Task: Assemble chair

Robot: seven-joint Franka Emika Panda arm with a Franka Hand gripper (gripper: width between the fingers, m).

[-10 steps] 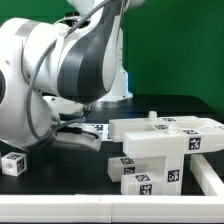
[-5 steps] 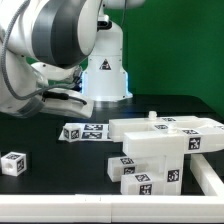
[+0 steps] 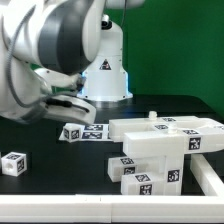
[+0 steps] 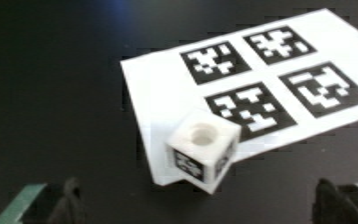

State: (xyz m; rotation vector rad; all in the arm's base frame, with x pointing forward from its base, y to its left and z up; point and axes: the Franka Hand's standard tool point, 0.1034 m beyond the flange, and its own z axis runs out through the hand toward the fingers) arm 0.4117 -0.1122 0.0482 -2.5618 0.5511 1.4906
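a matte black table (image 3: pixel 60 190) runs under a plain green backdrop (image 3: pixel 170 50). the glossy white and grey robot arm (image 3: pixel 55 45) bulks over the exterior view's left, its rounded shells catching the light.

toward the exterior view's right sits the partly built chair (image 3: pixel 160 145). it is made of white, blocky plastic pieces with hard square edges. a long flat bar lies on top with a short peg (image 3: pixel 152 116) standing up from it, and thicker blocks are stacked below. their faces carry black-and-white square tags. a loose cube (image 3: pixel 13 163) of the same plastic lies well apart from it, near the exterior view's left edge.

between the two lies the thin, flat marker board (image 3: pixel 97 131), with a small tagged block (image 3: pixel 71 131) at its end. in the wrist view that block stands upright at the board's edge, with a round hole sunk into its top face. whether it rests on the board or only against it cannot be told.

the gripper (image 4: pixel 197 203) hangs over the block with its dark fingers (image 4: pixel 48 200) spread wide, holding nothing.
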